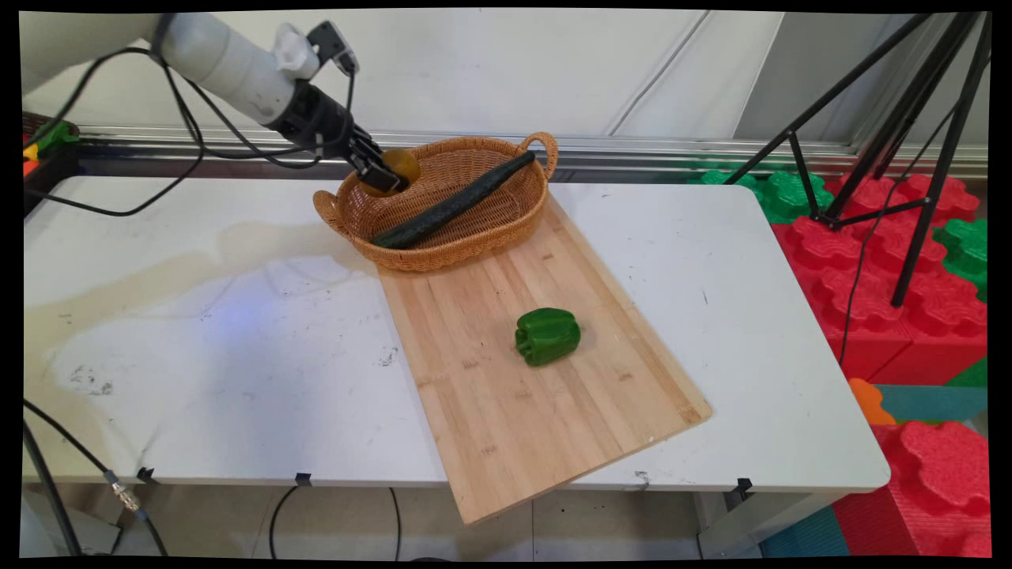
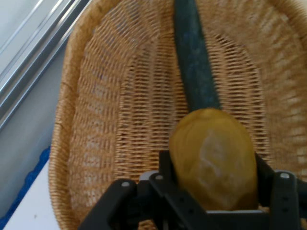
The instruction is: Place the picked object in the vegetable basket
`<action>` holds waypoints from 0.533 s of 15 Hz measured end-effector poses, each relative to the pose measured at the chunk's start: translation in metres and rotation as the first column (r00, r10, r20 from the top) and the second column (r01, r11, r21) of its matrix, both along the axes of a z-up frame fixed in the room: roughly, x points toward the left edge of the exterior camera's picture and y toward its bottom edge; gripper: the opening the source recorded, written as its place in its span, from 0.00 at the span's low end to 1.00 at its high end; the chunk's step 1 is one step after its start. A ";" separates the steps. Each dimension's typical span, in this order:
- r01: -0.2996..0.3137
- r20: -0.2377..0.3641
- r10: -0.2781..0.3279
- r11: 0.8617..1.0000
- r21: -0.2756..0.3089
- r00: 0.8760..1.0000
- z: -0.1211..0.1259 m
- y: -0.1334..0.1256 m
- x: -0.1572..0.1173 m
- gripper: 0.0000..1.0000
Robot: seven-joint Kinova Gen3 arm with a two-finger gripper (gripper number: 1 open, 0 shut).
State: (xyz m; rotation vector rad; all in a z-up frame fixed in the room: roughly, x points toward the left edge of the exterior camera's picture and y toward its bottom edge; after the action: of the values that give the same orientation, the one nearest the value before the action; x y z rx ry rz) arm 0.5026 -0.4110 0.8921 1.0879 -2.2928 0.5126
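Fingers [image 2: 168,165] clamp potato [image 2: 213,158] – over basket [image 1: 490,237], cucumber [image 1: 455,201] inside.

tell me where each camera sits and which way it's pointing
Main view: fixed above the table's near side, looking down across the white table toward the wall; the white arm enters from upper left, its gripper over the wicker basket.
Hand view: rides on the hand, looking along the gripper into the basket; black linkage and both jaws rise from the bottom edge.
Shared: the yellowish potato held between the jaws, the cucumber and the basket. Only the main view shows the green pepper on the wooden board.
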 end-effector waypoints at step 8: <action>-0.029 0.026 0.028 0.999 0.034 0.999 -0.033 -0.038 0.009 1.00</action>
State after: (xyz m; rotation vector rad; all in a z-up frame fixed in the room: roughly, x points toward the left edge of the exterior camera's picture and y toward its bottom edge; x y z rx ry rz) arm 0.5112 -0.4490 0.8586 1.1376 -2.3193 0.5031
